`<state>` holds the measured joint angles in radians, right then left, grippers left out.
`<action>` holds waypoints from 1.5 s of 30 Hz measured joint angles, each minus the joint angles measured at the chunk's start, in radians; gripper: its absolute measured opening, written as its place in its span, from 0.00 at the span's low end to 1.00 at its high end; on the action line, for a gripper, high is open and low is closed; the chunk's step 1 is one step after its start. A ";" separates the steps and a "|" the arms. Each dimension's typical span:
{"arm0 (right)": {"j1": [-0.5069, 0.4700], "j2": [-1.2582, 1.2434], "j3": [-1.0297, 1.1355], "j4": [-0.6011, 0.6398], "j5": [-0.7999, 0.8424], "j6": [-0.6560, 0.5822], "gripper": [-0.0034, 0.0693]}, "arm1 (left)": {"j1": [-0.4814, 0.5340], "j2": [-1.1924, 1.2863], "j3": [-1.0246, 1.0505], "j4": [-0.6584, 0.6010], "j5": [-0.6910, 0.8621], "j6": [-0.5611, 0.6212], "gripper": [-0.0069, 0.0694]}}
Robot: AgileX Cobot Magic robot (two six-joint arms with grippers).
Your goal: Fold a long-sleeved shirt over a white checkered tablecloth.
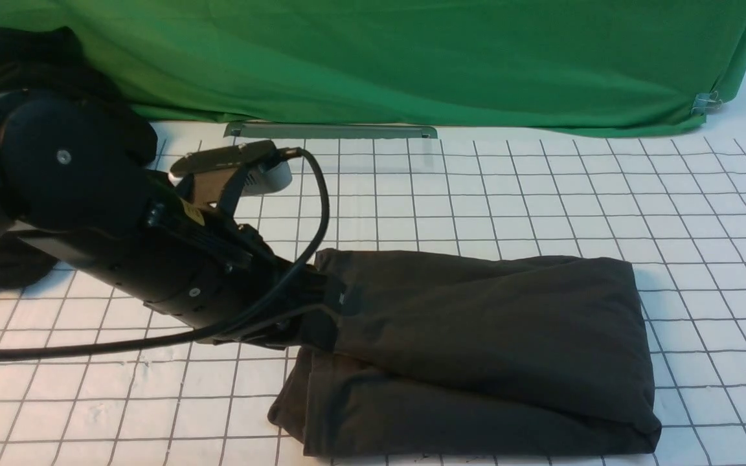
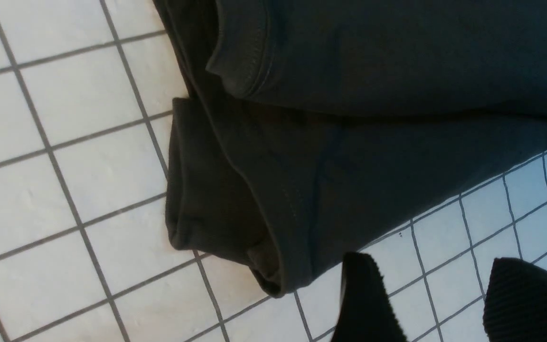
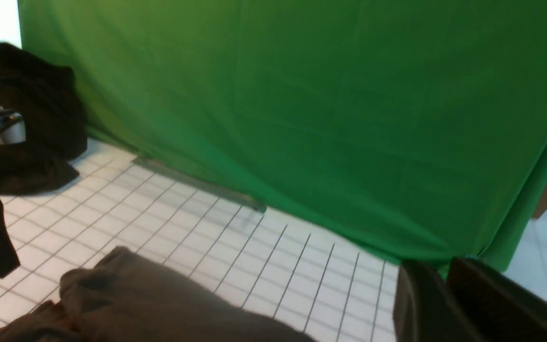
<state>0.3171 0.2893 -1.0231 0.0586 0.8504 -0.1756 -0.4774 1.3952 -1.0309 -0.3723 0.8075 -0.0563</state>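
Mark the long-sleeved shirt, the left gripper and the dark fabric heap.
long-sleeved shirt (image 1: 476,323), front view, folded top layer.
left gripper (image 2: 439,304), left wrist view, gap between fingertips.
dark fabric heap (image 3: 31,95), right wrist view, upper bulk.

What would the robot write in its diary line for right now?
shirt: folded, on checkered tablecloth | left tool: open, empty, beside shirt edge | right tool: raised, holding nothing, looks shut

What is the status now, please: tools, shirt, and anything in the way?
Left tool open, at the shirt's left edge, holding nothing. Right tool empty, shut, raised off the shirt. Shirt folded on the checkered tablecloth. Dark fabric heap far left, clear of the shirt.
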 joint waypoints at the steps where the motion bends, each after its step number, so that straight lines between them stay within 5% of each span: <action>1: 0.000 0.000 0.000 0.000 0.000 -0.002 0.15 | 0.000 0.000 0.000 0.000 -0.001 0.000 0.54; 10: 0.000 -0.213 0.137 -0.002 -0.029 -0.007 0.15 | 0.000 0.000 0.000 -0.004 -0.020 -0.001 0.54; 15: 0.000 -0.223 0.358 0.007 -0.189 0.036 0.15 | 0.000 0.001 0.000 -0.004 -0.033 -0.001 0.53; 20: 0.000 -0.206 0.532 0.012 -0.420 0.062 0.15 | 0.000 0.001 0.000 0.003 -0.040 -0.001 0.44; 23: 0.000 -0.187 0.624 0.012 -0.584 0.074 0.16 | 0.000 0.001 0.000 0.011 -0.047 -0.001 0.29; 30: 0.000 -0.186 0.652 0.015 -0.584 0.076 0.19 | 0.000 0.002 0.000 0.033 -0.050 0.004 0.09; 45: 0.000 -0.186 0.657 0.016 -0.583 0.077 0.22 | 0.000 0.003 0.000 0.067 -0.050 0.031 0.09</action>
<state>0.3171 0.1033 -0.3666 0.0747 0.2675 -0.0991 -0.4774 1.3985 -1.0309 -0.3056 0.7575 -0.0257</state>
